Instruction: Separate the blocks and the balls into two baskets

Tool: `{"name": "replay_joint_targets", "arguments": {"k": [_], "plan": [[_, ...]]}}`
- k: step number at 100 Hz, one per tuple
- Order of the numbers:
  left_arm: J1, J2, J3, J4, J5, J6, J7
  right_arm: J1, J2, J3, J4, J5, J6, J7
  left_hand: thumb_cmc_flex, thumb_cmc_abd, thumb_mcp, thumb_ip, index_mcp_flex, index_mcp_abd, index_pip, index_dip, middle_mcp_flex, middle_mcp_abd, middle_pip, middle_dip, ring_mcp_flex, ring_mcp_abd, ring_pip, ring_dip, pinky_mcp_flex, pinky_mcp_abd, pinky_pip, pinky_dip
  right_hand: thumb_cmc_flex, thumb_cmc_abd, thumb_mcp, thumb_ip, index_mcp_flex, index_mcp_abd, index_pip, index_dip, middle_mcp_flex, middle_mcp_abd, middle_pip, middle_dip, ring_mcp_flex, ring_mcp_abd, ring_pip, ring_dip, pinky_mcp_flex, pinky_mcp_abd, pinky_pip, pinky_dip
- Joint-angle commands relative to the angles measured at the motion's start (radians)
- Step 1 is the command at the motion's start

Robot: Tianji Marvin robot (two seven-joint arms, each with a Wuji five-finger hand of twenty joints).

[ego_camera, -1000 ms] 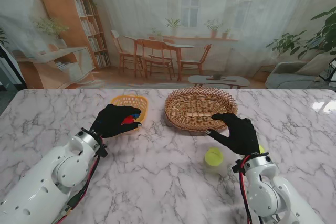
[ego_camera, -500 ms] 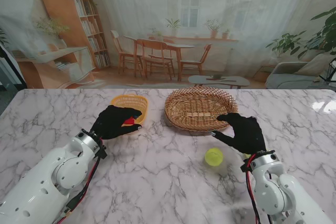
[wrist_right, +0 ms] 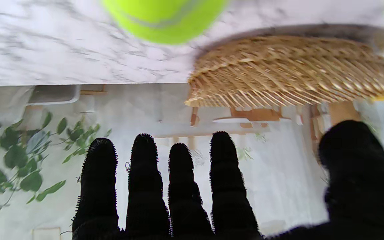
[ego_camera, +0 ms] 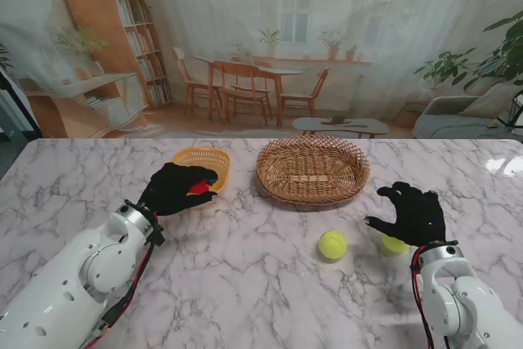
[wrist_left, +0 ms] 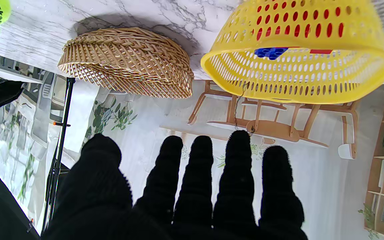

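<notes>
The table looks like polished marble, white with grey veins, smooth and faintly glossy toward its right edge; the wicker basket is woven cane, tan, rough and ribbed, matt; the yellow basket is moulded plastic, perforated all over, smooth with a slight sheen; the blue block and red block inside it look like hard, smooth plastic; the two tennis balls are fuzzy felt, matt yellow-green; the left hand and right hand wear black knitted cloth, ribbed and slightly fluffy at the edges; the arm shells are smooth, glossy white plastic.
</notes>
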Motion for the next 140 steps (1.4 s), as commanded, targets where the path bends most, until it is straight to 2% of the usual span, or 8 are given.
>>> {"name": "replay_joint_targets", "arguments": {"k": [1,16,30,58,79,100,121,140], "plan": [[0.000,-0.001,0.002,0.000,-0.002,0.003,-0.017,-0.010,0.008,0.003,0.024,0.004,0.022,-0.005,0.006,0.034,-0.012,-0.011,-0.017,0.003,-0.018,-0.013,0.001,0.000,-0.003,0.008,-0.004,0.010,0.005,0.003,-0.016,0.031,0.008,0.014,-0.050,-0.052,0.048,-0.006,-0.039,-0.016,-0.002,0.012,-0.057,0.021,0.061,0.050,0.006,-0.012,0.057,0.048,0.024,0.038,0.054,0.039],[0.000,0.000,0.002,0.000,0.000,0.006,-0.021,0.002,0.013,-0.008,0.060,-0.029,0.056,-0.023,0.006,0.035,-0.012,-0.011,-0.016,0.003,-0.018,-0.013,0.000,0.001,-0.005,0.007,-0.006,0.014,0.003,0.001,-0.018,0.035,0.005,0.013,-0.051,-0.111,0.091,-0.009,-0.034,-0.004,0.013,0.020,-0.056,0.022,0.159,0.152,0.011,-0.022,0.201,0.132,0.064,0.024,0.123,0.081],[0.001,0.000,0.000,-0.001,0.002,0.009,-0.021,0.014,0.015,-0.029,0.093,-0.035,0.086,-0.030,0.005,0.035,-0.012,-0.011,-0.017,0.003,-0.019,-0.013,0.000,0.001,-0.006,0.007,-0.005,0.012,0.003,0.001,-0.017,0.034,0.004,0.014,-0.051,-0.124,0.099,-0.010,-0.018,0.002,0.030,0.030,-0.041,0.021,0.194,0.189,0.018,-0.025,0.269,0.164,0.093,0.002,0.163,0.102],[0.001,0.000,0.001,-0.003,-0.001,0.014,-0.025,0.052,0.015,-0.089,0.165,-0.009,0.133,-0.026,0.005,0.036,-0.012,-0.011,-0.016,0.002,-0.019,-0.013,-0.001,0.002,-0.008,0.006,-0.007,0.012,0.002,0.000,-0.018,0.033,0.001,0.014,-0.033,-0.127,0.101,-0.009,0.009,0.015,0.046,0.038,-0.016,0.028,0.223,0.216,0.037,-0.019,0.326,0.184,0.168,-0.050,0.222,0.119],[0.001,0.000,-0.001,-0.003,-0.001,0.014,-0.025,0.079,0.015,-0.127,0.213,0.002,0.158,-0.041,0.005,0.033,-0.012,-0.011,-0.016,0.003,-0.020,-0.013,-0.003,0.004,-0.011,0.005,-0.010,0.013,-0.001,-0.002,-0.020,0.033,-0.003,0.014,-0.002,-0.132,0.085,-0.007,0.029,0.017,0.073,0.052,-0.002,0.025,0.252,0.233,0.062,-0.036,0.436,0.230,0.234,-0.112,0.332,0.150],[0.002,0.001,-0.002,-0.005,0.004,0.017,-0.029,0.091,0.015,-0.158,0.247,0.002,0.186,-0.059,0.005,0.029,-0.012,-0.011,-0.014,0.002,-0.020,-0.013,-0.003,0.003,-0.013,0.003,-0.010,0.012,-0.004,-0.005,-0.020,0.036,-0.008,0.012,0.077,-0.195,0.092,-0.002,0.046,0.023,0.099,0.060,0.022,0.024,0.285,0.247,0.110,-0.052,0.524,0.265,0.308,-0.151,0.400,0.155],[0.001,0.001,-0.001,-0.004,0.004,0.017,-0.029,0.115,0.005,-0.187,0.301,0.026,0.193,-0.140,0.005,0.029,-0.012,-0.011,-0.014,0.004,-0.021,-0.013,-0.004,0.004,-0.014,0.003,-0.010,0.012,-0.004,-0.007,-0.021,0.036,-0.010,0.012,0.124,-0.261,0.304,-0.028,0.109,0.027,0.200,0.075,0.102,0.012,0.378,0.285,0.230,-0.093,0.686,0.323,0.482,-0.236,0.517,0.112],[0.001,0.001,0.000,-0.004,0.006,0.020,-0.030,0.123,-0.001,-0.193,0.316,0.040,0.195,-0.175,0.007,0.029,-0.011,-0.011,-0.013,0.003,-0.020,-0.013,-0.004,0.004,-0.015,0.002,-0.010,0.014,-0.006,-0.009,-0.021,0.035,-0.012,0.012,0.180,-0.263,0.461,-0.042,0.149,0.018,0.291,0.091,0.167,0.004,0.427,0.305,0.311,-0.113,0.753,0.337,0.592,-0.276,0.571,0.080]]}}
